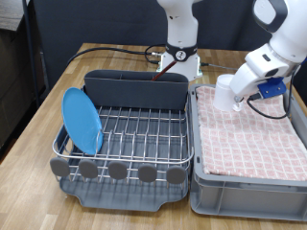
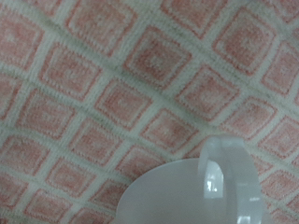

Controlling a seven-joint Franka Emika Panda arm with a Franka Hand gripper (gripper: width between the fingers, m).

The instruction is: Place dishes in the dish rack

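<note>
We take this for a robotics lab staged as a kitchen: a Franka arm point(image 1: 273, 48) bolted at twelve o'clock on a wooden table point(image 1: 38, 105), cables trailing (black screens behind), with a dish rack point(image 1: 125, 134) and cloth-lined grey tub point(image 1: 249, 182) laid out.

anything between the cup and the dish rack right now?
Nothing visible. The open gripper is beside the white cup in the cloth-lined tub; only the tub's wall lies below the way to the dish rack, where the blue plate stands.
</note>
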